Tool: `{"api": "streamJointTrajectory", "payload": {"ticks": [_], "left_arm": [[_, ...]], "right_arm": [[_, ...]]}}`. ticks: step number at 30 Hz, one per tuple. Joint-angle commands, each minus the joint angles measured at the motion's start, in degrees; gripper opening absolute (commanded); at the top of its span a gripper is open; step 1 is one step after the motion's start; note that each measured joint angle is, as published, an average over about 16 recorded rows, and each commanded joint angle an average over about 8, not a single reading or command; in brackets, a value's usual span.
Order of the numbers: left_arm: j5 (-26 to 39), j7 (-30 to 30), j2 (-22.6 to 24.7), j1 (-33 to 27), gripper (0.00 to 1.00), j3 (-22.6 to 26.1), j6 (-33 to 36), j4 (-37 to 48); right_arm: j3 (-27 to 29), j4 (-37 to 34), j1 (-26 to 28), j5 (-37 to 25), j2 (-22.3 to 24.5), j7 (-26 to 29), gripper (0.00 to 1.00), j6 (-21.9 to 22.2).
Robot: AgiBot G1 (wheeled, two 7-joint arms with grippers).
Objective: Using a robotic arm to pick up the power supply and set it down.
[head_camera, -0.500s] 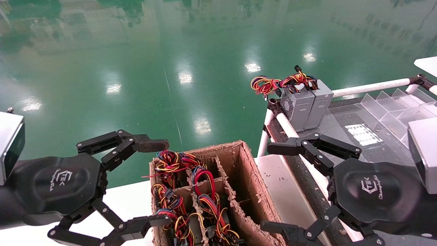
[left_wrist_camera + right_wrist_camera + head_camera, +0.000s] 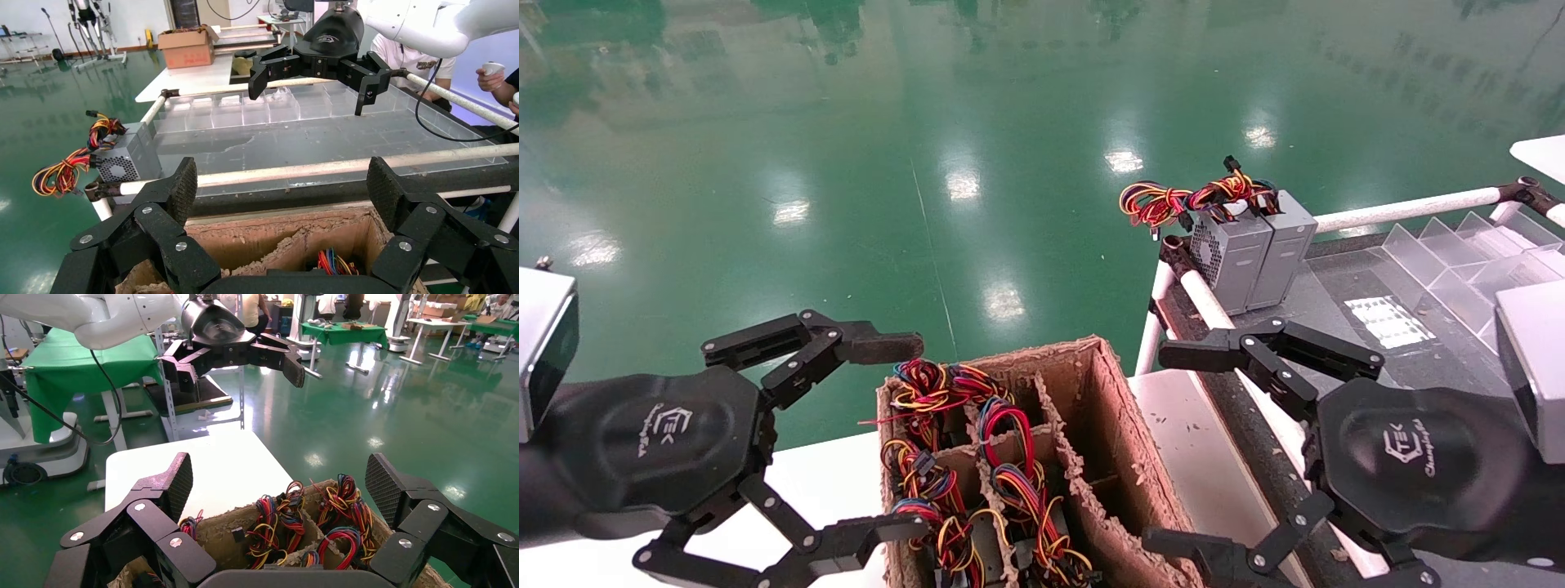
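Observation:
The power supply (image 2: 1287, 245), a plain grey box with coloured wires (image 2: 1231, 189) at its far end, stands on the dark table (image 2: 1344, 327) at the right, beside a grey box with a perforated vent face (image 2: 1228, 260). Both grippers hover open on either side of a brown cardboard carton (image 2: 1109, 408). My left gripper (image 2: 887, 437) is at the carton's left edge, above its wire-filled compartments. My right gripper (image 2: 1177, 449) is at the carton's right edge. Nothing is between either pair of fingers. The left wrist view shows the vented box (image 2: 125, 160) and my left gripper (image 2: 281, 190).
The carton's compartments (image 2: 275, 533) hold several looped wire bundles; one right-hand compartment (image 2: 1103, 482) looks empty. A white pipe rail (image 2: 1406, 208) edges the dark table. Clear plastic dividers (image 2: 1459, 245) lie at the back right. Green floor lies beyond.

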Motion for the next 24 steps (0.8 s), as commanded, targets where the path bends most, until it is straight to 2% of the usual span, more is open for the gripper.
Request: {"api": "streamJointTrajectory", "payload": {"ticks": [1, 4, 6, 24], "left_arm": [[0.0, 0.0, 0.0, 0.0, 0.46, 0.0, 0.0, 0.0], [0.0, 0.0, 0.0, 0.0, 0.11, 0.0, 0.0, 0.0], [0.0, 0.0, 0.0, 0.0, 0.0, 0.0, 0.0, 0.0], [0.0, 0.0, 0.0, 0.0, 0.0, 0.0, 0.0, 0.0]], "right_arm": [[0.0, 0.0, 0.0, 0.0, 0.0, 0.0, 1.0, 0.0], [0.0, 0.0, 0.0, 0.0, 0.0, 0.0, 1.0, 0.0], [0.0, 0.0, 0.0, 0.0, 0.0, 0.0, 1.0, 0.0], [0.0, 0.0, 0.0, 0.0, 0.0, 0.0, 1.0, 0.0]]}}
